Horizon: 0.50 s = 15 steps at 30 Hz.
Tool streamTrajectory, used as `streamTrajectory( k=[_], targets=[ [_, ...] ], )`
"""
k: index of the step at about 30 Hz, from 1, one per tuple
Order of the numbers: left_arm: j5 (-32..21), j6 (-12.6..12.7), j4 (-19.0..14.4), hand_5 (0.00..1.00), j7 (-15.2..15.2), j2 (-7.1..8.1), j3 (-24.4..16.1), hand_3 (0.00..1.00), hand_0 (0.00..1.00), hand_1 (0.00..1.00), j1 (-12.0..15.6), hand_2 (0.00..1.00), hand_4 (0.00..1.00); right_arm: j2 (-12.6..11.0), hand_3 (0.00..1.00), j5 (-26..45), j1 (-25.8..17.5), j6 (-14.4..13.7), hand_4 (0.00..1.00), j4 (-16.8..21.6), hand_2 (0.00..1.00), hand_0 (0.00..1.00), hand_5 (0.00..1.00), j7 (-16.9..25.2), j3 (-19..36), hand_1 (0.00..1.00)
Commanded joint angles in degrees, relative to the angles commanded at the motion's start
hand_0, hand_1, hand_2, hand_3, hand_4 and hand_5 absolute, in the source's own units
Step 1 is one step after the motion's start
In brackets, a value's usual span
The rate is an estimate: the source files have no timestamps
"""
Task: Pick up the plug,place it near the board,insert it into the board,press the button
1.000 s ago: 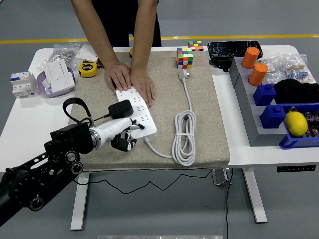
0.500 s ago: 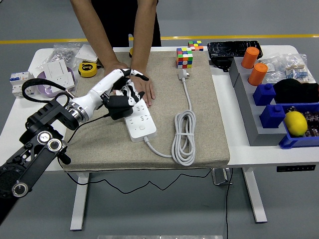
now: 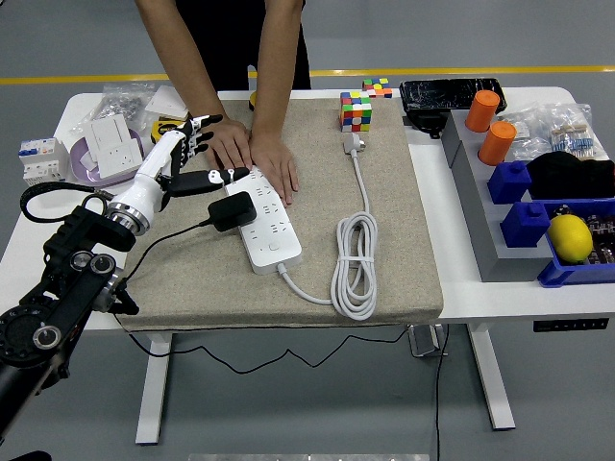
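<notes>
The white power strip (image 3: 267,230) lies on the tan mat (image 3: 384,221). The black plug (image 3: 233,211) sits on the strip's left side, its black cord trailing left toward my arm. My left hand (image 3: 195,152) is open with its fingers (image 3: 199,126) spread. It hovers up and left of the plug, apart from it, next to the person's hand. A person at the far side presses both hands (image 3: 276,165) flat on the strip's far end. My right hand is out of view.
The strip's white cable (image 3: 354,264) lies coiled to its right, ending near a Rubik's cube (image 3: 356,111). A yellow tape measure (image 3: 169,133) and white sockets (image 3: 110,144) lie at the far left. Grey and blue bins (image 3: 524,226), orange cups and a lemon stand at the right.
My left hand left the plug where it was on the strip and pulled back up and left with its fingers open. The person's hands stayed put.
</notes>
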Motion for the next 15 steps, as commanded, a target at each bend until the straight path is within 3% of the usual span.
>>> streamTrajectory(
  k=[15],
  targets=[
    [5.3, -0.3, 0.8, 0.130, 1.0, 0.61, 0.9, 0.848, 0.853, 0.901, 0.1, 0.856, 0.998, 0.0, 0.710, 0.3, 0.0, 0.0, 0.998, 0.0, 0.715, 0.801, 0.828, 0.1, -0.1, 0.723]
  ],
)
